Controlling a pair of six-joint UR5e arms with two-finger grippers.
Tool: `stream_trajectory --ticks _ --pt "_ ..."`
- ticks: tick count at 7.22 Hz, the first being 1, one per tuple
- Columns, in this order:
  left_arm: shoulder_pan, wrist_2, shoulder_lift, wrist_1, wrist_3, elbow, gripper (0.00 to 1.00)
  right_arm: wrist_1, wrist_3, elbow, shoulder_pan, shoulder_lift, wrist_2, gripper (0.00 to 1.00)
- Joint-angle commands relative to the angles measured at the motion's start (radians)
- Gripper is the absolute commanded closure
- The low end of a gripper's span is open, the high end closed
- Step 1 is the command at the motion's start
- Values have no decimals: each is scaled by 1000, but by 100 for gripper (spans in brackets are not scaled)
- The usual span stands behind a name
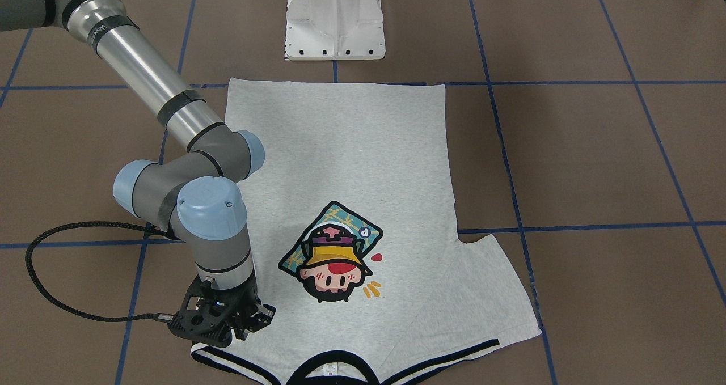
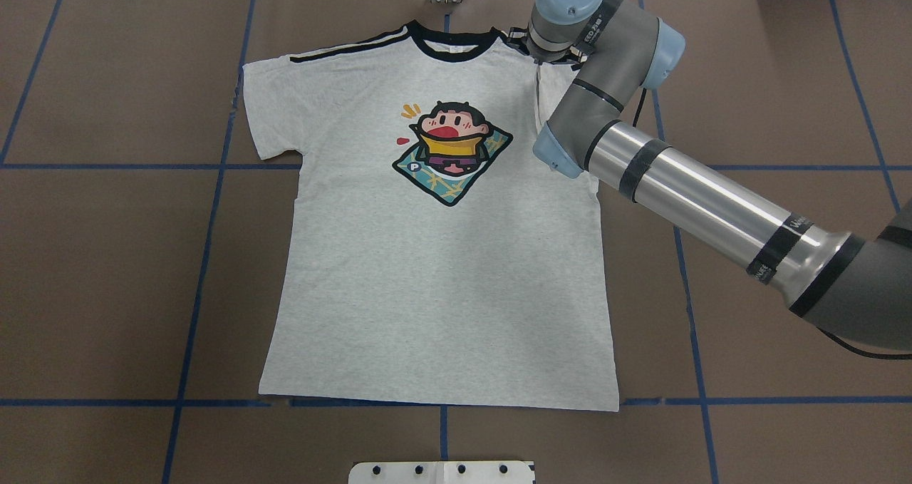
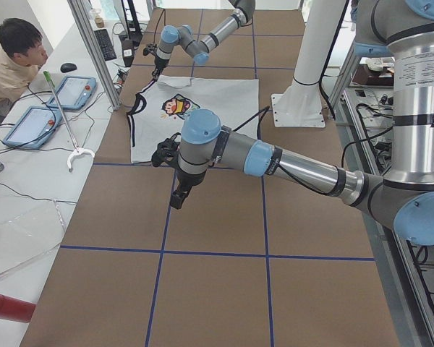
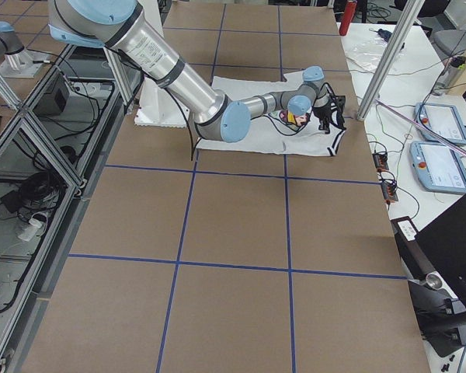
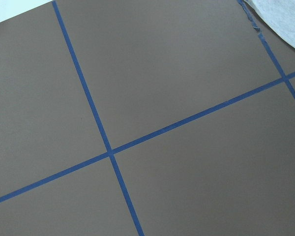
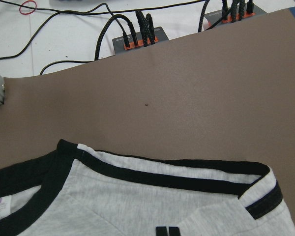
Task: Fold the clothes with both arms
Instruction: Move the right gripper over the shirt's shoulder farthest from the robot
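T-shirt (image 2: 427, 270): flat, print up, collar at the counter (image 2: 784, 78)'s far edge.
Right tool (image 1: 244, 322): over the folded-in sleeve (image 6: 211, 206); opening unclear.
Left tool (image 3: 177, 199): well off the shirt; grip unclear.
Advice: lift straight up, sparing the fold.

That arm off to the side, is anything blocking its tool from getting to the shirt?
Nothing visible does. Between the left tool and the shirt, only brown table shows.

Matt cloth, shiny metal
Shirt (image 2: 442, 277) beneath the right arm (image 2: 684, 195): matt heathered knit. Arm tube brushed glossy metal, caps (image 2: 666, 56) smooth plastic; table (image 2: 107, 291) matt.
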Motion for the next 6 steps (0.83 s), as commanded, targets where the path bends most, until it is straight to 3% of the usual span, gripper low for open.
stream_trajectory --ticks 1,2,4,6 --pt "13 -5 -11 7 -23 31 0 -2 -1 49 7 -6 9 0" --pt "61 -53 -32 -5 -122 65 0 -8 -1 117 19 -26 42 0" --pt "126 -61 -121 -63 -303 100 0 -12 -4 342 66 -204 166 0" --pt "239 -57 -214 -308 -533 250 0 -6 -3 583 126 -402 332 0"
